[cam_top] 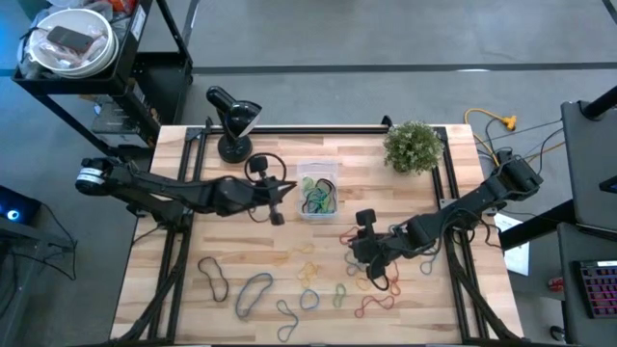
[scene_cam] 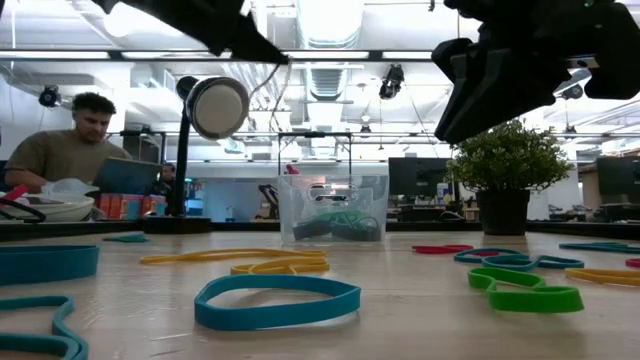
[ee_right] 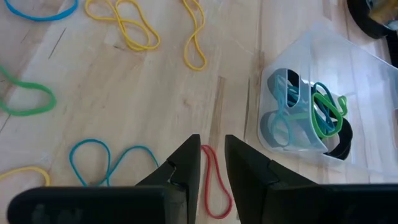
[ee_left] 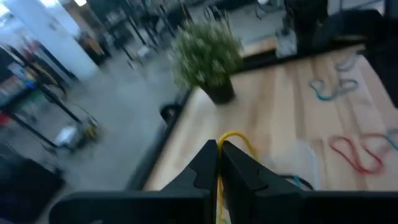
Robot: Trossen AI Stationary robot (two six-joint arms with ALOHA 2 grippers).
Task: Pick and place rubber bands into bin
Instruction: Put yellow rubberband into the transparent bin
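Observation:
My left gripper (cam_top: 279,202) hangs above the table just left of the bin (cam_top: 318,191), shut on a yellow rubber band (ee_left: 238,140). The bin is a clear tub (ee_right: 311,106) with blue, green and black bands lying inside. My right gripper (ee_right: 211,149) hovers open over the table to the bin's near right (cam_top: 366,236), with nothing between its fingers. A red band (ee_right: 216,183) lies flat on the wood below it. Several more rubber bands (cam_top: 255,289) lie on the near half of the table. My left gripper pinches the yellow band between its two fingers. A strand (ee_left: 219,183) runs back between them, and a small loop (ee_left: 241,143) sticks out past the fingertips. The fingers point nearly level toward the table's right side. The band is lifted clear of the table.
A potted plant (cam_top: 415,146) stands at the far right and a black desk lamp (cam_top: 231,120) at the far left of the bin. Loose bands lie in yellow (ee_right: 124,25), green (scene_cam: 525,290) and blue (scene_cam: 275,300). A person (scene_cam: 60,150) sits beyond the table.

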